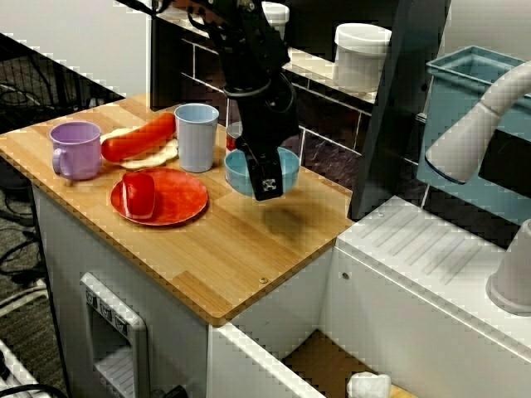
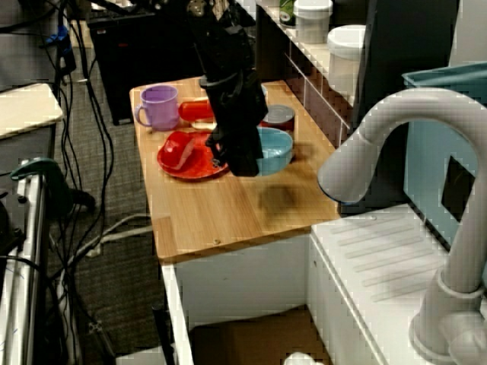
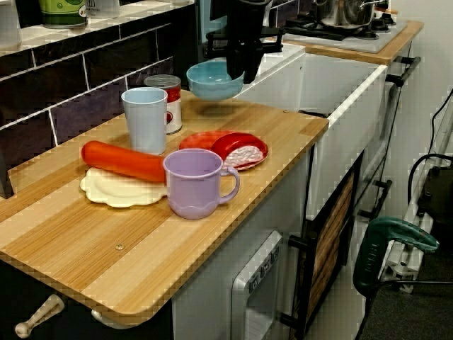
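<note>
- Going by the view along the bench, the purple mug (image 3: 197, 183) is nearest to us. It's upright on the bench (image 3: 85, 255), with its handle pointing toward the open front edge.
- Right behind it a long red-orange sausage (image 3: 124, 161) lies across a cream plate (image 3: 117, 193) with a wavy rim. It's so close to the mug that we can't say if they touch.
- Next back is 1 pale blue cup (image 3: 145, 119), upright, just behind the sausage.
- Beside that cup, toward the front edge, sits a red plate (image 3: 198, 140) with a small red piece of food with a pale cut face on it. The view from the front corner shows that best.
- 1 tin can (image 3: 168, 103) with a red label stands just behind the pale blue cup, by the dark tiled wall.
- Then the main bit: the blue bowl (image 3: 210, 81) is up off the wood, past the can and the red plate, with its shadow on the bench underneath.
- The gripper (image 3: 241, 67) comes down from above and is pinched narrow on the bowl's rim. The bowl hangs roughly level.
- In the view over the faucet, the bowl shows to the right of the black gripper, in front of the can.
- Farthest back there's the white sink (image 3: 333, 85) and a pot (image 3: 347, 13) on the stove.
</note>
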Tool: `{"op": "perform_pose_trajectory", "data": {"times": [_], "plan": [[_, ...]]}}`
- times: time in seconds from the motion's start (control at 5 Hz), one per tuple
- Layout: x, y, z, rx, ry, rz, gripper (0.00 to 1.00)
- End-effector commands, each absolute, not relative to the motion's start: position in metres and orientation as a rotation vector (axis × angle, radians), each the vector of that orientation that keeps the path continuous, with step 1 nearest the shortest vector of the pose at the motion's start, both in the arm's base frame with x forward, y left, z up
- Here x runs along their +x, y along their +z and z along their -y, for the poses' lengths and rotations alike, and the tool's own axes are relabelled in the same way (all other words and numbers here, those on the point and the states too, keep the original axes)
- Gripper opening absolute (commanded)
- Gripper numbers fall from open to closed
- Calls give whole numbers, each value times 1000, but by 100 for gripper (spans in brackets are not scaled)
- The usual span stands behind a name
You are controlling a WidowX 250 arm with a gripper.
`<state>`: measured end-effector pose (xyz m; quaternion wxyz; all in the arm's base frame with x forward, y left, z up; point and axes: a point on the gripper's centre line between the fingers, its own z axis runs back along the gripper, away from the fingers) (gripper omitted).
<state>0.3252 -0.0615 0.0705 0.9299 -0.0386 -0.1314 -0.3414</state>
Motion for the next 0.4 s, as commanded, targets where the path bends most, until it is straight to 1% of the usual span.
{"op": "perform_pose_trajectory", "data": {"times": [0.0,0.2], "plan": [[349,79,64,-53,-685,325,0],[352,76,65,-52,-682,324,0]]}}
